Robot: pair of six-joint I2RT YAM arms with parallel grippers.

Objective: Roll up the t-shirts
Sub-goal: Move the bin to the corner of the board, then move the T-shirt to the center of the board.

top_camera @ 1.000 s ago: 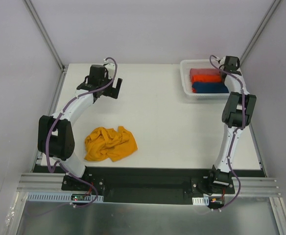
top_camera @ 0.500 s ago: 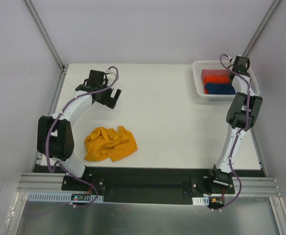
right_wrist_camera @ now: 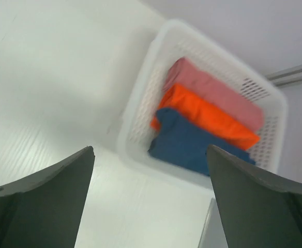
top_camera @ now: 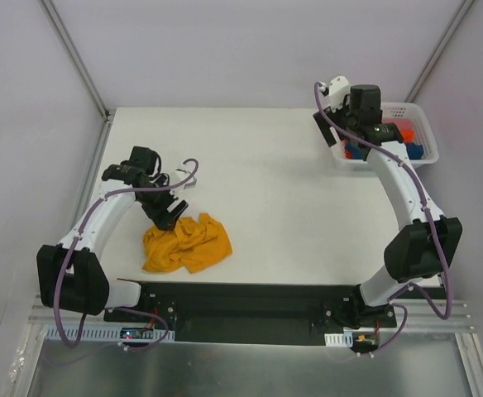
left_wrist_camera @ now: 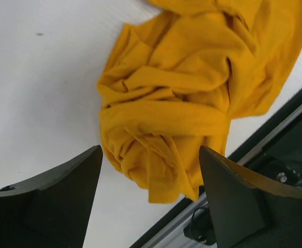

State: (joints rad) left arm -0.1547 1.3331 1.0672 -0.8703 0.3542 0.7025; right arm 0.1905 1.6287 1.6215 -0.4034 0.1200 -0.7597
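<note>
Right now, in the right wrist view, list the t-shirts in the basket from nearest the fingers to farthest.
dark blue t-shirt → red-orange t-shirt → pinkish t-shirt, side by side in the white basket.

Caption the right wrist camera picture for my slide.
Open right pincer faces a white basket holding a pink shirt, an orange shirt and a blue shirt.

In the top view, the far-left part of the white mesh basket (top_camera: 428, 142) is covered by the right arm (top_camera: 388, 153). The red-orange t-shirt (top_camera: 403, 131) and dark blue t-shirt (top_camera: 413, 151) inside are seen only in slivers. Contact between the left gripper (top_camera: 167, 219) and the mustard-orange t-shirt (top_camera: 188, 244) cannot be determined. In the left wrist view that shirt is cut off by the top and right edges. The right wrist view is blurred throughout.
</note>
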